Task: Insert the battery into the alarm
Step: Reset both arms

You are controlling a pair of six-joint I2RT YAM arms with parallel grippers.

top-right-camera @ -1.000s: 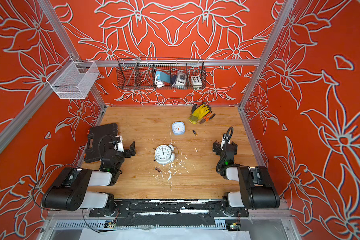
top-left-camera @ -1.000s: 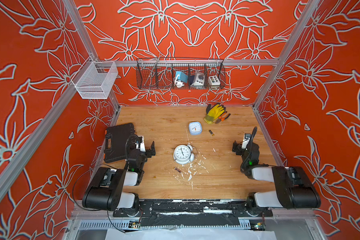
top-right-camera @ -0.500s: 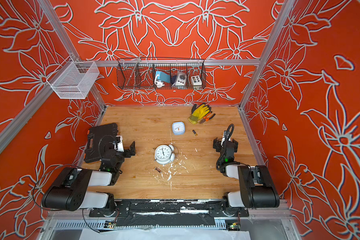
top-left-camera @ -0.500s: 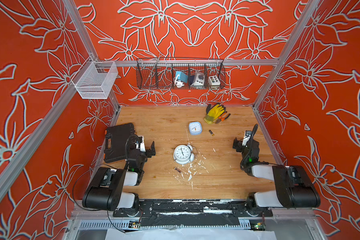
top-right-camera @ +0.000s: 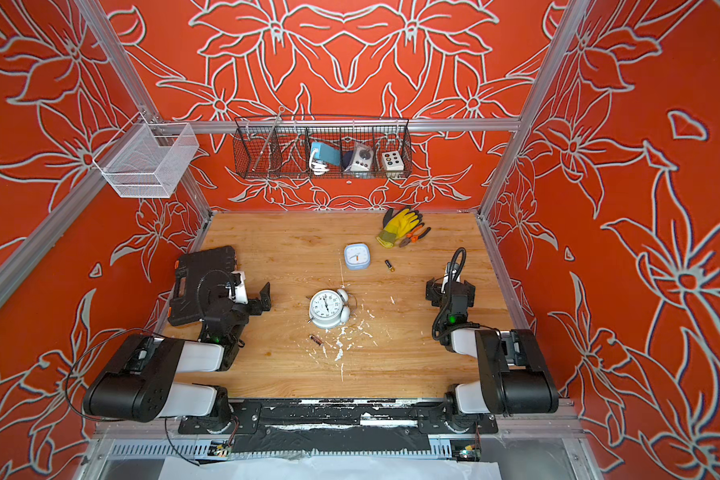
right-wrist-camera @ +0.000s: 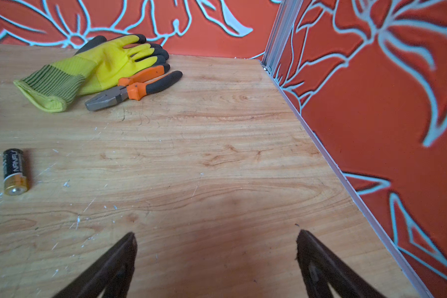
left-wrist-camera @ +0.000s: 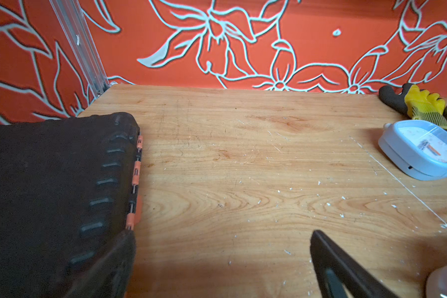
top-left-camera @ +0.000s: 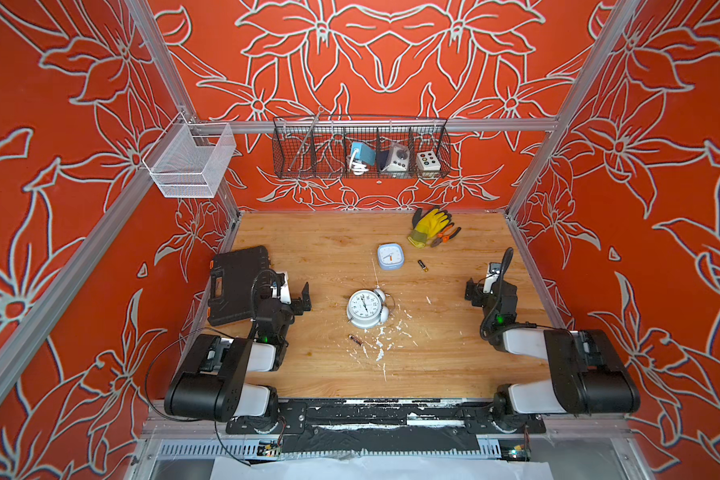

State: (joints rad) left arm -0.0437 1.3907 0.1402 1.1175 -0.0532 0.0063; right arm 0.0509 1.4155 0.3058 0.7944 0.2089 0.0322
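- The only writing that reads clearly is "NANFU", in pale letters on the black-and-gold battery (right-wrist-camera: pixel 14 171). It lies flat on the table, just beside the square pale-blue alarm clock (top-left-camera: pixel 390 256) and well apart from both arms.
- A second battery (top-left-camera: pixel 355 340), its label too small to read, lies near the white twin-bell alarm clock (top-left-camera: pixel 366 308), whose dial carries black numerals.
- The left gripper (left-wrist-camera: pixel 222 233) is beside a black tool case (left-wrist-camera: pixel 57 193) with orange hinges. Its jaws are spread wide with nothing between them.
- The right gripper (right-wrist-camera: pixel 216 232) is over bare wood near the right wall, its jaws likewise wide apart and empty.
- A yellow work glove (right-wrist-camera: pixel 88 67) with dark fingertips touches orange-and-black pliers (right-wrist-camera: pixel 134 89) near the far right corner.
- The wooden tabletop (top-left-camera: pixel 329 249) is scratched and flecked with white chips, thickest by the twin-bell clock.
- Orange-red walls (top-left-camera: pixel 383 54) bear pale outlined flowers between aluminium rails (top-left-camera: pixel 391 124).
- A black wire basket (top-left-camera: pixel 292 174) holding small devices hangs on the rear wall, and a white mesh basket (top-left-camera: pixel 184 183) hangs on the left.
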